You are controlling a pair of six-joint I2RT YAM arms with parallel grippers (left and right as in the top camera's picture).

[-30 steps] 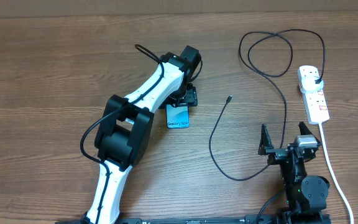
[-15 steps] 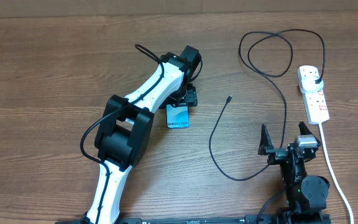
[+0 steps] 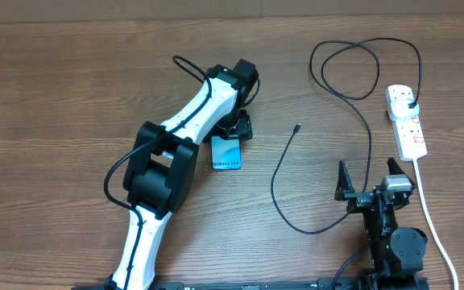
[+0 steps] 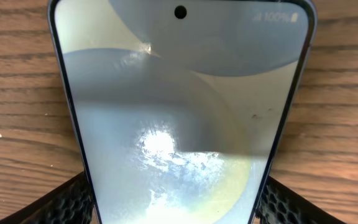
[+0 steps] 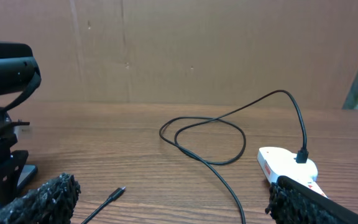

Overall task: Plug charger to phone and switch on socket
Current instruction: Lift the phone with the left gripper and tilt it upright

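The phone (image 3: 226, 155), its screen lit blue, lies on the table under my left arm. My left gripper (image 3: 234, 130) is shut on it. In the left wrist view the phone (image 4: 179, 112) fills the frame, with the left gripper (image 4: 176, 202) pressing a finger (image 4: 61, 202) against each long edge. The charger (image 3: 276, 185) is a thin black cable; its free connector tip (image 3: 297, 127) lies right of the phone and its plug (image 3: 410, 102) sits in the white socket (image 3: 407, 121). My right gripper (image 3: 369, 173) stands open near the front edge, empty, facing the charger tip (image 5: 118, 193) and the socket (image 5: 284, 165).
The socket's thick white cord (image 3: 429, 217) runs down the right side past my right arm. The charger cable loops at the back (image 3: 353, 68). A brown board wall (image 5: 179, 50) stands behind the table.
My left gripper has shifted slightly left, carrying the phone with it. The right arm and the charger have not moved.
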